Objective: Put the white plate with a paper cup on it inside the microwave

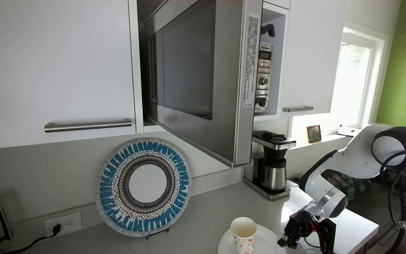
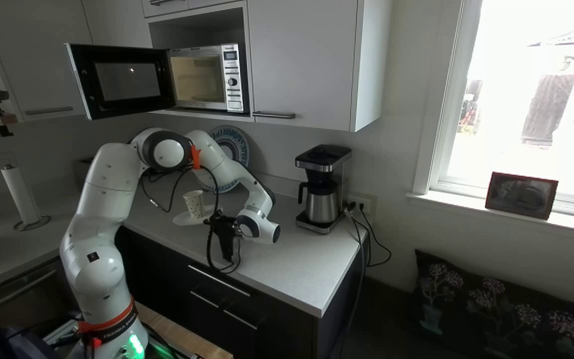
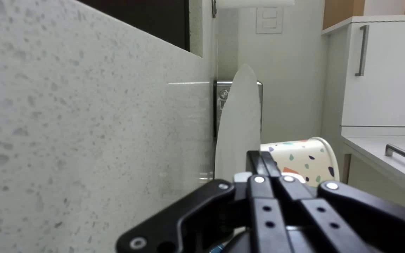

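In the wrist view, we find the gripper (image 3: 262, 162) pinching the rim of the white plate (image 3: 237, 123) over the counter (image 2: 289, 264). The paper cup (image 2: 196, 205) rests on that plate; we note the microwave (image 2: 233, 80) standing open, higher up.

Fleck-patterned paper cup (image 1: 244, 243): open end up, on white plate (image 1: 267, 243). Silver microwave (image 2: 226, 77): door (image 2: 81, 82) open, far side, left, in an exterior view

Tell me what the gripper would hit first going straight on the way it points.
The white plate, whose rim the shut gripper seems to pinch. Past that, probably the paper cup standing on it; depth is unclear.
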Controlling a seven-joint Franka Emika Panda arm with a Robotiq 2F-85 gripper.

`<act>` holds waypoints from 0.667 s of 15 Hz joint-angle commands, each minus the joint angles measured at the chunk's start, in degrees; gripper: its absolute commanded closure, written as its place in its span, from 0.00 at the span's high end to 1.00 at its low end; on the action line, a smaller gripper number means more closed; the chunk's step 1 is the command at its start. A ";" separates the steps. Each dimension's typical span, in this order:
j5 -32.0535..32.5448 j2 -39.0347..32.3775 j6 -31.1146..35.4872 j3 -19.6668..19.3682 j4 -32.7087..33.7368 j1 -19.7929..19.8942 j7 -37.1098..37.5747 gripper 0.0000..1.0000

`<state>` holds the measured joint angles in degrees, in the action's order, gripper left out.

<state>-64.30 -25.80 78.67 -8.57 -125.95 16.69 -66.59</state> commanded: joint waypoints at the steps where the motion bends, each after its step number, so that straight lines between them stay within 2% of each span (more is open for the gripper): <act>1: -2.33 -3.11 -2.82 -0.50 0.02 0.57 -5.99 0.00; 10: -1.23 -0.53 -8.16 -1.74 0.98 0.36 -3.92 0.00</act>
<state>-64.80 -25.90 72.50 -9.62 -125.72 17.41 -69.88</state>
